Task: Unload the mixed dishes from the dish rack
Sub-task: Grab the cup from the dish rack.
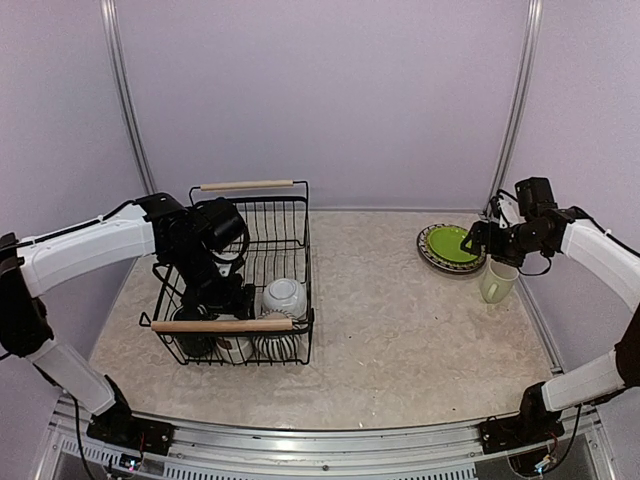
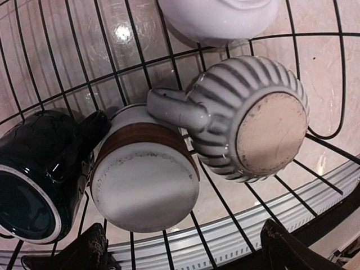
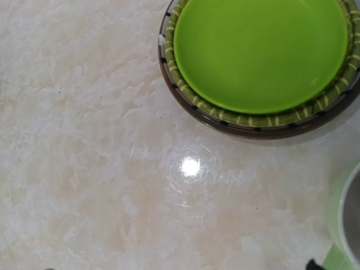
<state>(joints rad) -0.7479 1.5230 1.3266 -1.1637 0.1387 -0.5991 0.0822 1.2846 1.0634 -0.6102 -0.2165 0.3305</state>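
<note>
The black wire dish rack (image 1: 302, 235) with wooden handles stands at left. My left gripper (image 1: 225, 298) is down inside it, open and empty; in the left wrist view (image 2: 188, 256) its fingertips (image 2: 93, 250) straddle the upturned small white cup (image 2: 143, 180). Beside the cup lie the dark teal mug (image 2: 34, 185) and the ribbed striped mug (image 2: 253, 121), with the white bowl (image 2: 219, 14) beyond. My right gripper (image 1: 478, 240) hovers open over the table beside the lime-green plate (image 3: 261, 50), which is stacked on the striped plate (image 3: 247, 128). The pale green mug (image 1: 497, 282) stands next to them.
The rack's wires (image 2: 225, 209) run beneath the cups. The near wooden handle (image 1: 225, 325) crosses just in front of the left gripper. The pale green mug's rim (image 3: 346, 219) is at the right wrist view's lower right. Walls close the back and sides.
</note>
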